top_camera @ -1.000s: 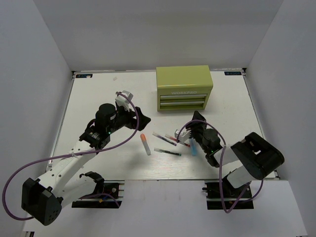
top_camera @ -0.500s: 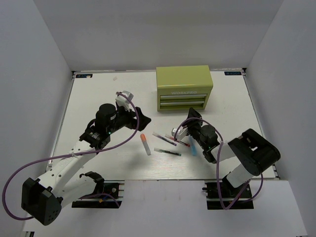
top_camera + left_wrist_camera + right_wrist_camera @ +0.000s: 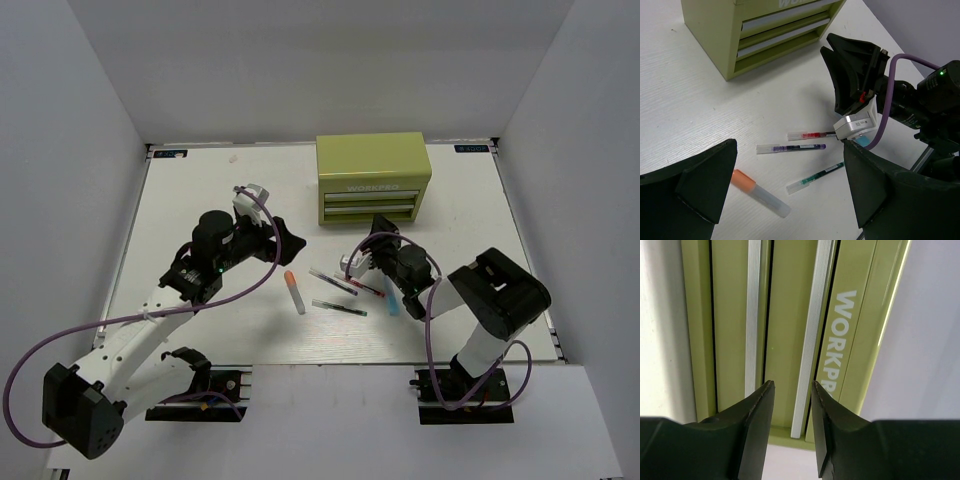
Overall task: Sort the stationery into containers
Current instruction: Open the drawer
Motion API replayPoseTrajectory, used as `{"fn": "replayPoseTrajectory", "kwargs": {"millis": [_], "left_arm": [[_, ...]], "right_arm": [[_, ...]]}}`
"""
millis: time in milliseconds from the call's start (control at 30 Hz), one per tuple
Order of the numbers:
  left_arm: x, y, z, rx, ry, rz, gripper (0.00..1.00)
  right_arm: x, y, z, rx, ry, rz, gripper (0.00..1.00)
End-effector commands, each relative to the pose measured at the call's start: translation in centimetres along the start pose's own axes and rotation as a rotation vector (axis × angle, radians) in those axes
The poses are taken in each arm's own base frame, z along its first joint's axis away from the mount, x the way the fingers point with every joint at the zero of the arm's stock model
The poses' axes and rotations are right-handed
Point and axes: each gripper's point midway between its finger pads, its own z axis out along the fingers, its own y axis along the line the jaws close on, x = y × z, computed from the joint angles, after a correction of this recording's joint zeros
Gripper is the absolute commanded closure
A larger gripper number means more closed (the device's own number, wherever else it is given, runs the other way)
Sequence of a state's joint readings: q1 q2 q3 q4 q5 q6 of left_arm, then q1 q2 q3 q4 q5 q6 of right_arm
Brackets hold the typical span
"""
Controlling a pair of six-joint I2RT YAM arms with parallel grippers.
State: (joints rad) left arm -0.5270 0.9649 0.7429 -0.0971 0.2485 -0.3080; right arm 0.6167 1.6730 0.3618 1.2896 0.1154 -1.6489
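My left arm rises from its base and leans toward the WORKPRO tool chest (image 3: 373, 170). The left gripper (image 3: 284, 236) hangs over the white table (image 3: 200, 180), well short of the chest's front left corner. Its jaws are spread wide, with nothing between them.

My right arm is folded tight, elbow high, with the forearm running low toward the chest front. The right gripper (image 3: 793, 387) points straight at the drawer faces from close in front. Its fingers stand a narrow gap apart and grip nothing.

All the stationery I can see lies loose on the table in front of the chest, between the two grippers:
- The green pen (image 3: 815, 177) lies farthest out from the chest.
- The white marker with the orange cap (image 3: 760, 192) lies out toward the chest's front left.
- The purple-inked pen (image 3: 790, 148) and the red pen (image 3: 812, 134) lie closer to the chest.
- The light blue marker (image 3: 392, 300) lies opposite the chest's right half, partly hidden beside the right wrist.

The upper drawer (image 3: 367, 198) and the lower drawer (image 3: 367, 211) are both pushed shut, so I cannot see what is inside them.
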Motion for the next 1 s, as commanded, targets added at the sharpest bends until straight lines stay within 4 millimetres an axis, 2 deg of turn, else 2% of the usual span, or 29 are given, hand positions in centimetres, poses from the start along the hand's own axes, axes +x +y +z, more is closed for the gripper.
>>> {"fn": "replayPoseTrajectory", "kwargs": {"millis": [0, 67, 233, 333, 400, 533, 567, 600, 633, 667, 733, 767, 800, 833, 867, 900, 933, 967], "left_arm": [[-1.0, -0.9, -0.6, 0.031, -0.035, 0.009, 0.03], [-1.0, -0.9, -0.6, 0.031, -0.035, 0.009, 0.03], [-1.1, -1.4, -0.8, 0.042, -0.040, 0.014, 0.03], [-1.1, -1.4, -0.8, 0.042, -0.040, 0.014, 0.03], [-1.1, -1.4, -0.8, 0.042, -0.040, 0.014, 0.03], [-1.1, -1.4, -0.8, 0.042, -0.040, 0.014, 0.03], [-1.1, -1.4, -0.8, 0.042, -0.040, 0.014, 0.03], [-0.9, -1.2, -0.6, 0.039, -0.032, 0.011, 0.03], [-0.9, -1.2, -0.6, 0.039, -0.032, 0.011, 0.03], [-0.8, -1.4, -0.6, 0.049, -0.028, 0.012, 0.03], [-0.2, -1.3, 0.0, 0.057, -0.011, 0.008, 0.03], [0.2, -1.3, 0.2, 0.064, 0.003, 0.005, 0.03], [0.4, -1.2, 0.4, 0.061, 0.013, 0.002, 0.03], [0.8, -1.2, 0.8, 0.069, 0.025, 0.000, 0.03], [1.0, -1.1, 1.0, 0.067, 0.034, -0.012, 0.03], [1.1, -1.2, 1.0, 0.075, 0.036, -0.012, 0.03], [1.4, -1.1, 1.2, 0.072, 0.048, -0.015, 0.03], [1.4, -1.1, 1.2, 0.072, 0.048, -0.015, 0.03]], "right_arm": [[1.0, -14.7, -3.7, 0.624, 0.022, 0.037, 0.58], [1.0, -14.3, -3.2, 0.612, 0.024, 0.037, 0.58], [1.1, -14.5, -3.1, 0.624, 0.021, 0.075, 0.58], [1.3, -14.7, -4.4, 0.641, 0.001, 0.186, 0.58], [1.5, -16.1, -5.9, 0.687, -0.011, 0.248, 0.57], [2.5, -14.4, -6.8, 0.613, 0.016, 0.370, 0.57], [2.8, -15.9, -8.0, 0.655, 0.012, 0.402, 0.57], [2.7, -13.8, -6.7, 0.545, 0.030, 0.429, 0.57], [2.9, -13.3, -6.6, 0.529, 0.021, 0.533, 0.57], [3.2, -14.2, -6.9, 0.522, 0.021, 0.570, 0.57], [2.3, -11.1, -5.5, 0.362, 0.011, 0.700, 0.57], [2.4, -13.0, -5.9, 0.396, -0.005, 0.737, 0.57], [2.0, -13.1, -5.7, 0.375, -0.025, 0.762, 0.57], [1.4, -10.8, -5.2, 0.270, -0.016, 0.852, 0.57], [1.3, -12.0, -5.1, 0.280, -0.030, 0.883, 0.57], [0.9, -11.9, -5.0, 0.257, -0.047, 0.934, 0.57], [0.7, -10.6, -4.7, 0.187, -0.032, 0.988, 0.57], [0.6, -10.9, -4.6, 0.184, -0.038, 1.038, 0.57]]}}
